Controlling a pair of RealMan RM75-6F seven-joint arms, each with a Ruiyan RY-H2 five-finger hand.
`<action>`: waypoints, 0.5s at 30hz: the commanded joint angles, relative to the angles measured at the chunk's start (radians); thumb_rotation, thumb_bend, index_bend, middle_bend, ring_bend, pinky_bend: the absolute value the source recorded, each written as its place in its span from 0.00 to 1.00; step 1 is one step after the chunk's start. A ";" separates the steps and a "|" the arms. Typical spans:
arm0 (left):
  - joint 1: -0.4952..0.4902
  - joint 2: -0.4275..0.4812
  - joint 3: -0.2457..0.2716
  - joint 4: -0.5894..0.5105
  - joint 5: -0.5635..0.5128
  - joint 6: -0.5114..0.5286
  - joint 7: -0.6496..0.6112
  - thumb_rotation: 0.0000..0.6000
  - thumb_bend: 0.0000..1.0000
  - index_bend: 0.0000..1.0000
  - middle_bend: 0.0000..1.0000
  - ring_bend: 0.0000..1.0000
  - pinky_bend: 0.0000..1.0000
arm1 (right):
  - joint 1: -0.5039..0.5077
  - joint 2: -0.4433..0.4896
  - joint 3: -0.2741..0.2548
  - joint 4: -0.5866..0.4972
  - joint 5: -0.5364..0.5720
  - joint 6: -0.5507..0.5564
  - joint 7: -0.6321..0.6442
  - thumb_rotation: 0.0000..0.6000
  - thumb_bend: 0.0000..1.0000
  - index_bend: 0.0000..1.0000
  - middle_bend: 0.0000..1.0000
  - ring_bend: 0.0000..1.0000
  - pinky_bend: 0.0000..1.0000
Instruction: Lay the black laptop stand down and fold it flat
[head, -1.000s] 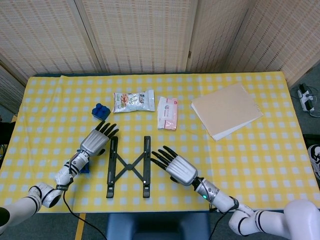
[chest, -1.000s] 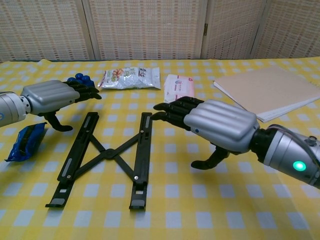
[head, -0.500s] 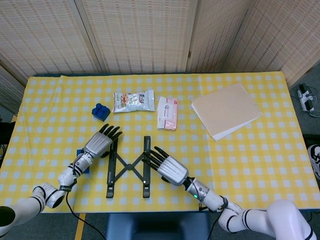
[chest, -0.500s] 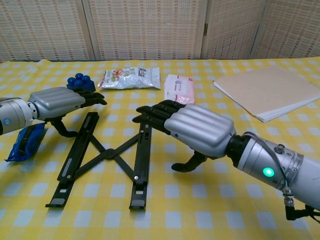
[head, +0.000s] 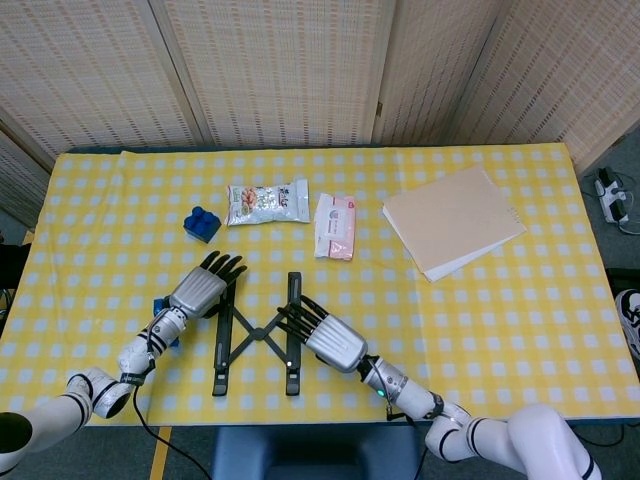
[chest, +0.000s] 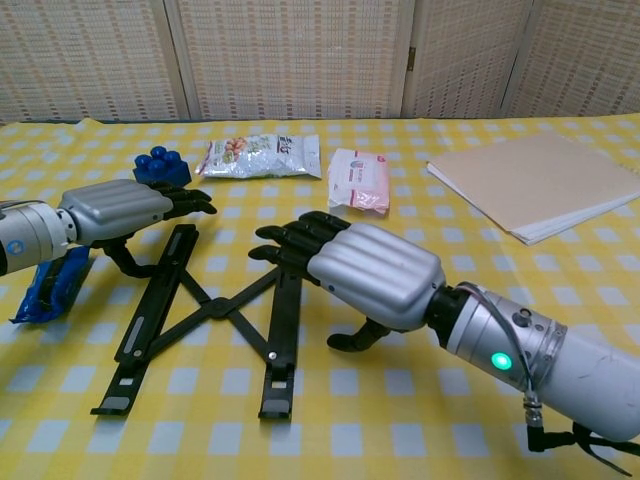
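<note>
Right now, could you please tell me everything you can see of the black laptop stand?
The black laptop stand lies flat on the yellow checked tablecloth, near its front edge. It has two long parallel rails joined by crossed X-shaped struts, matte black, apparently metal or plastic, still spread apart. The left hand hovers over the left rail's far end and the right hand over the right rail; contact is unclear.

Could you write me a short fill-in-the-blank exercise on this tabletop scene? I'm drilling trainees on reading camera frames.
1. The black laptop stand lies on a tablecloth checked white and ____.
2. The toy block behind the left hand is ____ in colour.
3. The pink wipes pack lies directly to the right of the ____ bag.
4. The right hand reaches over the stand's ____ rail.

Missing words: yellow; blue; snack; right
</note>
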 joint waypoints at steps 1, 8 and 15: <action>0.000 0.000 0.001 0.000 -0.001 0.001 0.003 1.00 0.32 0.03 0.00 0.00 0.00 | 0.009 -0.038 -0.003 0.052 -0.005 0.012 0.036 1.00 0.26 0.00 0.00 0.00 0.00; 0.000 0.000 0.000 -0.004 -0.009 -0.002 0.003 1.00 0.32 0.03 0.00 0.00 0.00 | 0.026 -0.088 -0.007 0.130 -0.016 0.030 0.057 1.00 0.26 0.00 0.00 0.00 0.00; -0.003 -0.001 0.004 -0.004 -0.011 -0.009 -0.012 1.00 0.32 0.03 0.00 0.00 0.00 | 0.051 -0.134 -0.003 0.202 -0.018 0.038 0.073 1.00 0.26 0.00 0.00 0.00 0.00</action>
